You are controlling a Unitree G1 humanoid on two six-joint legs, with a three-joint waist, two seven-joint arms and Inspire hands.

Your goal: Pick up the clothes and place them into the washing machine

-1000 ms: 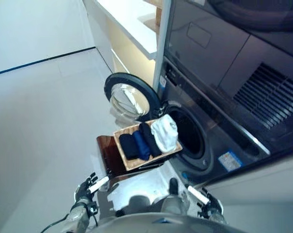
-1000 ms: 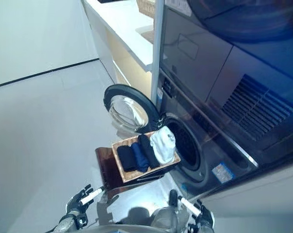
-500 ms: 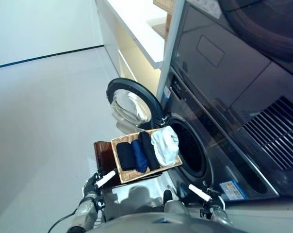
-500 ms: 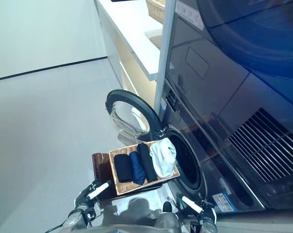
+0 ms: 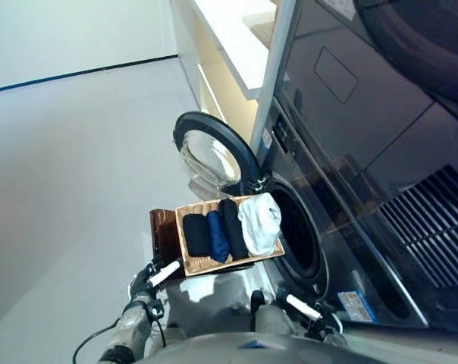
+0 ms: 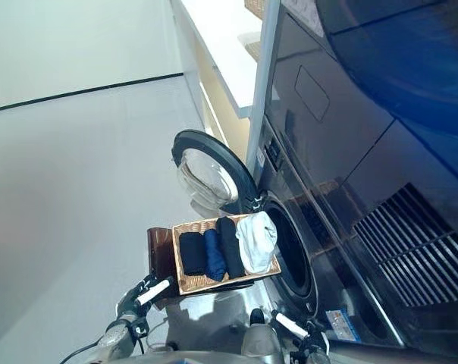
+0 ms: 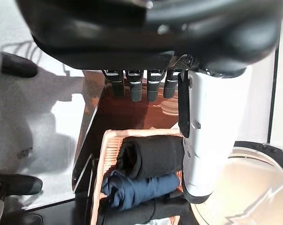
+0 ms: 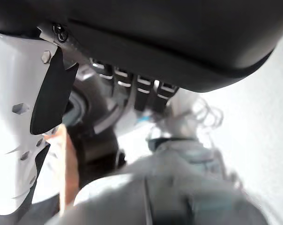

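Note:
A shallow wicker basket (image 5: 188, 244) rests on a low dark brown box (image 5: 162, 232) in front of the washing machine (image 5: 343, 182). It holds folded clothes side by side: a black one (image 5: 197, 234), a blue one (image 5: 218, 237), another black one (image 5: 233, 226) and a white one (image 5: 260, 221). The machine's round door (image 5: 214, 154) stands open, and its dark drum opening (image 5: 299, 233) is just past the basket. My left hand (image 5: 148, 280) hangs open and empty short of the box; its wrist view shows the basket (image 7: 102, 154) and the clothes (image 7: 153, 155). My right hand (image 5: 314, 316) is low beside the machine, open and empty.
A white counter (image 5: 233, 34) with cream cabinets runs along the wall beyond the machine. A second dark appliance (image 5: 411, 45) is stacked above the washer. Pale floor (image 5: 70, 174) spreads to the left of the box.
The camera has shifted, so the whole scene sits differently in view. The basket and the clothes have not moved. Both hands stay low and empty.

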